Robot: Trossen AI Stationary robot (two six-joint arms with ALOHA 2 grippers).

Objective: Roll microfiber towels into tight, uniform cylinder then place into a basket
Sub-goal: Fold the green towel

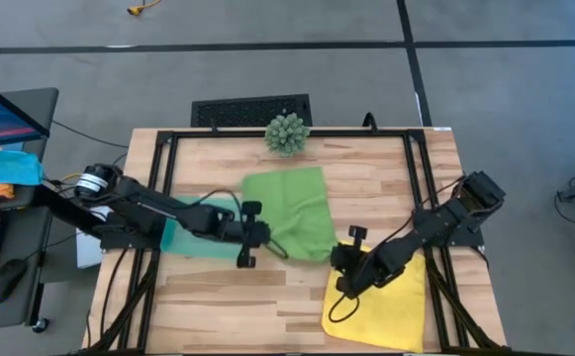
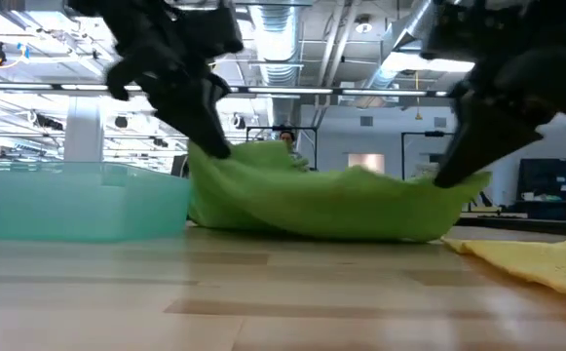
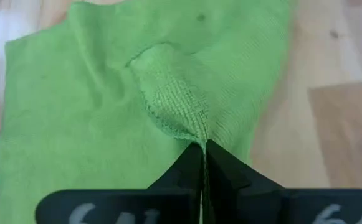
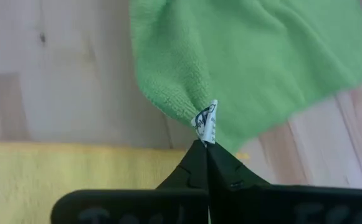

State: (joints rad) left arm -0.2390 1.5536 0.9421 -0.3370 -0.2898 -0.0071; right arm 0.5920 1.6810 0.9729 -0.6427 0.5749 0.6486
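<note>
The green microfiber towel (image 1: 289,210) lies in the middle of the table. Its two near corners are raised and the rest rests on the wood, sagging between them (image 2: 331,203). My left gripper (image 1: 257,237) is shut on its near left corner, and my right gripper (image 1: 344,259) is shut on its near right corner. The yellow towel (image 1: 381,297) lies flat at the near right, under my right arm. The teal basket (image 1: 190,239) stands left of the green towel, partly hidden by my left arm. My left gripper pinches the green towel's near left corner (image 3: 190,132) between its two fingers, at the stitched hem, which is turned over there. The fingers slant down from the table's left. The corner is lifted off the table (image 2: 216,154). My right gripper pinches the green towel's near right corner (image 4: 196,111) between its fingers, right at the small white label (image 4: 208,118). It slants down from the table's near right. That corner is held up off the wood (image 2: 458,185), and the cloth hangs slack toward the middle.
A spiky green ball plant (image 1: 287,133) stands at the far edge, just beyond the green towel. Black frame rails (image 1: 164,168) run along the table's left, right and far sides. Bare wood (image 1: 238,307) lies along the near edge left of the yellow towel.
</note>
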